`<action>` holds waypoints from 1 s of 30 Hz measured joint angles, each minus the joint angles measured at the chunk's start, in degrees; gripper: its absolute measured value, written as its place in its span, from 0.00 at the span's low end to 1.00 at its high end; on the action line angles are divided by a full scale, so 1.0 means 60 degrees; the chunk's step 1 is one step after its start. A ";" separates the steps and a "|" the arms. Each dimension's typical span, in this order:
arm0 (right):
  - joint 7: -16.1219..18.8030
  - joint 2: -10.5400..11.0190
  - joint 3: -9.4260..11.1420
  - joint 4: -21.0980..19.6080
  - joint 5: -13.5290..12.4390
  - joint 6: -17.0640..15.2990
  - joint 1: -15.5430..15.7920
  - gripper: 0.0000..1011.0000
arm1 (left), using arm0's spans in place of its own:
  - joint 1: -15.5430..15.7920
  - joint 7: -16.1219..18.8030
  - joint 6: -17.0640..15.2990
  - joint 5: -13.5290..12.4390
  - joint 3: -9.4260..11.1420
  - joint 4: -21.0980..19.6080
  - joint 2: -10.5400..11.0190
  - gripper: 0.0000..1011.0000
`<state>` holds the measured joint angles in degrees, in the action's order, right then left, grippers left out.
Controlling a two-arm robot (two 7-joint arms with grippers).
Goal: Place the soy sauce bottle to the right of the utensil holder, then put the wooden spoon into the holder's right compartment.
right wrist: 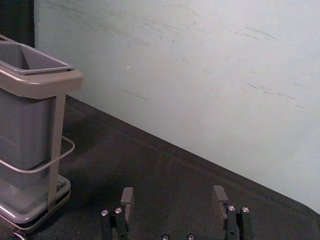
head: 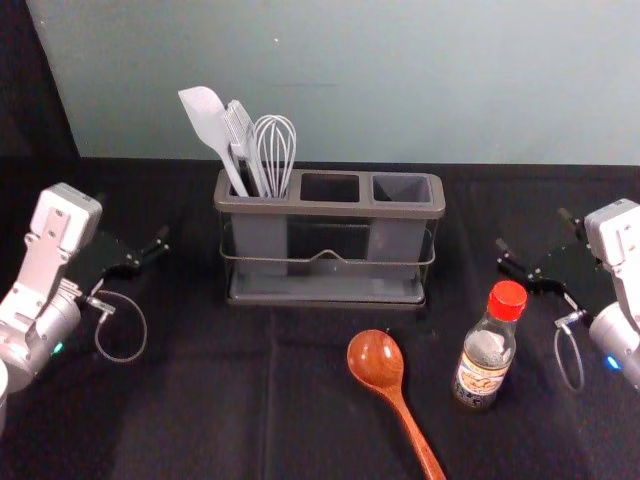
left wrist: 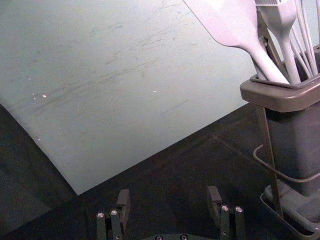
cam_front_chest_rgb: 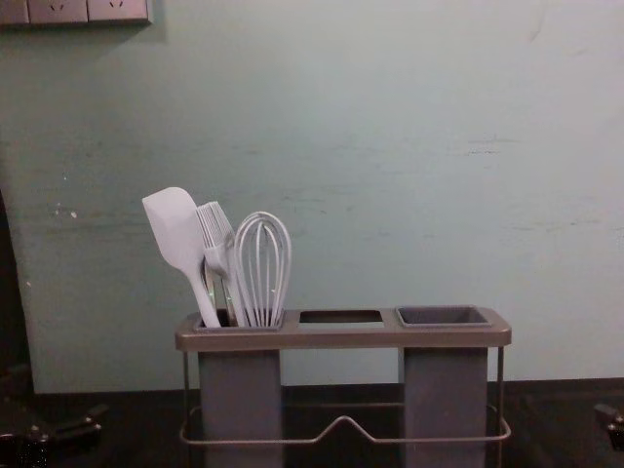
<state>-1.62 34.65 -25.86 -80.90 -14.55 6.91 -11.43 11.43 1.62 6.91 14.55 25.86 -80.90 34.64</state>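
Now, both with fingers apart, the right claw [right wrist: 173, 191] is being held at right, the left claw [left wrist: 168, 192] at left; for the bottle [head: 486, 358], upright at near right, a level mid-body grip is being favoured.

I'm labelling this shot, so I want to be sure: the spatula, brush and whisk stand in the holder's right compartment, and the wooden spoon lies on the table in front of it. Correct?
Not quite. The head view shows the spatula, brush and whisk in the left compartment of the holder; the wooden spoon does lie on the table in front.
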 joint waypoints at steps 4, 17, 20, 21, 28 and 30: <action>0.0000 0.0000 0.0000 0.0000 0.0000 0.0000 0.0000 0.99 | 0.0000 0.0000 0.0000 0.0000 0.0000 0.0000 0.0000 0.99; 0.0000 0.0000 0.0000 0.0000 0.0000 -0.0001 0.0000 0.99 | 0.0000 0.0000 0.0000 0.0000 0.0000 0.0000 0.0000 0.99; 0.0000 0.0000 0.0000 0.0000 0.0000 -0.0001 0.0000 0.99 | 0.0000 0.0000 0.0000 0.0000 0.0000 0.0000 0.0000 0.99; 0.0000 0.0000 0.0001 0.0000 0.0000 0.0000 0.0000 0.99 | 0.0000 0.0000 0.0000 0.0000 0.0000 0.0000 0.0000 0.99; 0.0000 0.0000 0.0000 0.0000 0.0000 -0.0001 0.0000 0.99 | 0.0000 0.0000 0.0000 0.0000 0.0000 0.0000 0.0000 0.99; 0.0000 0.0000 0.0000 0.0000 0.0001 -0.0001 0.0000 0.99 | 0.0000 0.0000 0.0000 0.0000 0.0000 0.0000 0.0000 0.99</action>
<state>-1.62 34.65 -25.86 -80.90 -14.55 6.91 -11.43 11.43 1.62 6.91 14.55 25.86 -80.90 34.65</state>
